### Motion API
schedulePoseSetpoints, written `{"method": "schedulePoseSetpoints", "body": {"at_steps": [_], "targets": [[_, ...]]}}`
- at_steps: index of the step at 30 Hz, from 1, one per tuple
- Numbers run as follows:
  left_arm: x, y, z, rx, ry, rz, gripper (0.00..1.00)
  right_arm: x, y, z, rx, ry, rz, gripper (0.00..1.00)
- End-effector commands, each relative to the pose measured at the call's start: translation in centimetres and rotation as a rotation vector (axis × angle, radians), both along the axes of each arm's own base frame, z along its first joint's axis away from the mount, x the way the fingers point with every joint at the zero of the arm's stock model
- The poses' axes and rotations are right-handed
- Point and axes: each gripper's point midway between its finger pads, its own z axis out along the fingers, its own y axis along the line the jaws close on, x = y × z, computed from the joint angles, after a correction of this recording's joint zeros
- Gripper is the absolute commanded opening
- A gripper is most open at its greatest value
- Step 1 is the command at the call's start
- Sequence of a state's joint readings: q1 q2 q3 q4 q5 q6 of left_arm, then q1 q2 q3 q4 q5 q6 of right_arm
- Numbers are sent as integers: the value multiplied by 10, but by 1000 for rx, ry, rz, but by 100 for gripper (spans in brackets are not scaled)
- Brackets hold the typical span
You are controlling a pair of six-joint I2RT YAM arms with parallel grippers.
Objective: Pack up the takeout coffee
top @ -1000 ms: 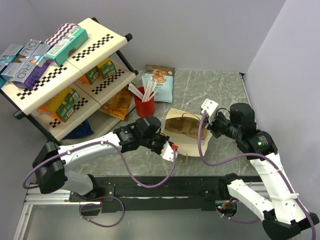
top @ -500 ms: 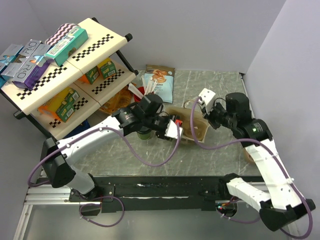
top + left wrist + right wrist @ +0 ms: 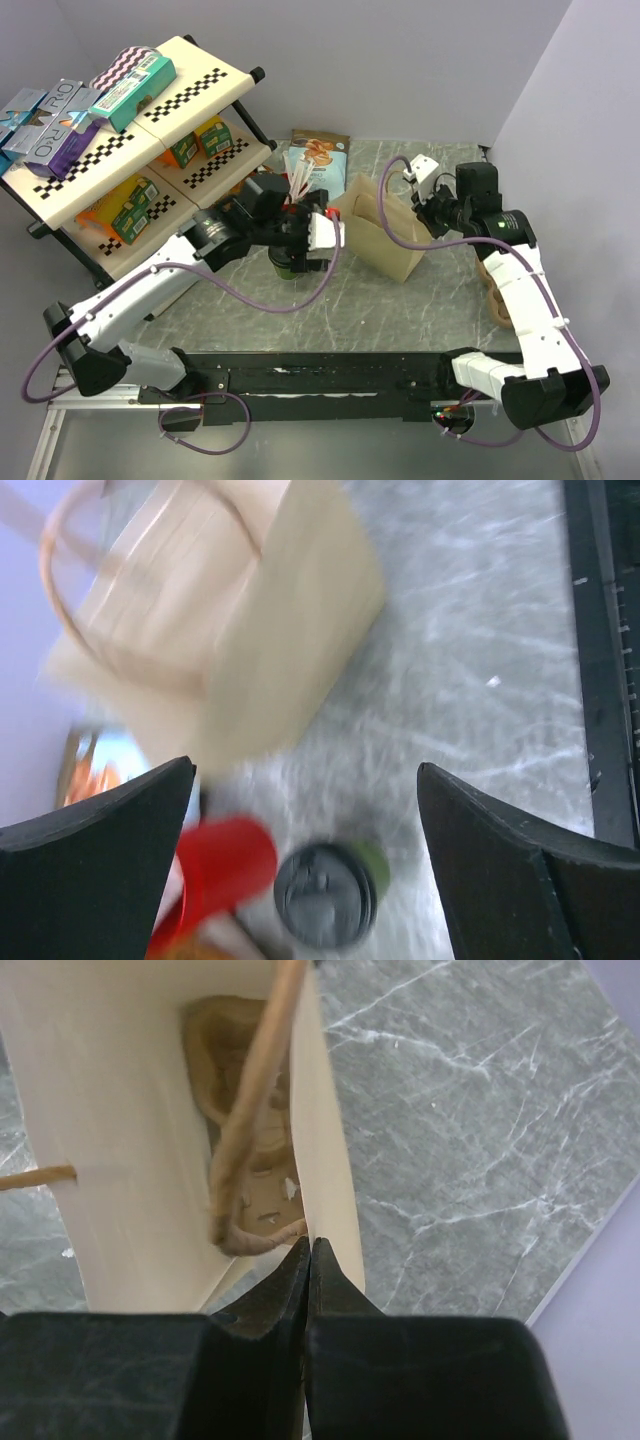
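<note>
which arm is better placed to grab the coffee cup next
Left. The left hand is open, with the takeout coffee just ahead of it, beside the red cup. The right hand is shut on the paper bag at its edge, busy holding it.

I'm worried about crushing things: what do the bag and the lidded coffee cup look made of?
The bag looks like matte tan kraft paper: creased folds, thin edges, a twisted cord handle. The coffee cup seems dark-green paper, though blur leaves that open; its lid looks like black moulded plastic, with raised ridges.
</note>
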State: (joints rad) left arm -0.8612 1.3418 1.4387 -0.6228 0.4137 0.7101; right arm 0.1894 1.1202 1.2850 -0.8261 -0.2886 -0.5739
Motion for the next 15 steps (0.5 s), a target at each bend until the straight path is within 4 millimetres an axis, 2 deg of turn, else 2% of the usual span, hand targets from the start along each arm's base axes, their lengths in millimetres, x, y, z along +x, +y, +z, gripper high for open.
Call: {"method": "schedulePoseSetpoints", "body": {"at_steps": [1, 2, 3, 5, 6, 7, 8, 10, 11, 15], "targets": [[35, 38, -24, 116, 123, 291, 99, 3, -1, 6, 7, 2, 10, 0], [39, 40, -30, 134, 158, 319, 99, 5, -1, 5, 7, 8, 10, 0], [44, 44, -48, 179, 231, 356, 99, 5, -2, 4, 10, 15, 7, 0], [51, 45, -55, 217, 277, 395, 99, 7, -2, 4, 19, 19, 5, 0], [54, 47, -73, 266, 340, 424, 100, 7, -3, 4, 24, 24, 4, 0], [59, 46, -72, 268, 355, 439, 99, 7, -2, 4, 27, 26, 5, 0], [68, 48, -83, 296, 388, 466, 99, 8, -2, 4, 29, 28, 4, 0], [73, 51, -90, 317, 414, 493, 99, 7, -2, 5, 33, 30, 9, 0], [79, 55, -100, 352, 415, 510, 99, 6, -2, 5, 34, 33, 10, 0], [90, 61, -106, 382, 399, 544, 99, 4, -3, 2, 27, 39, 14, 0]]}}
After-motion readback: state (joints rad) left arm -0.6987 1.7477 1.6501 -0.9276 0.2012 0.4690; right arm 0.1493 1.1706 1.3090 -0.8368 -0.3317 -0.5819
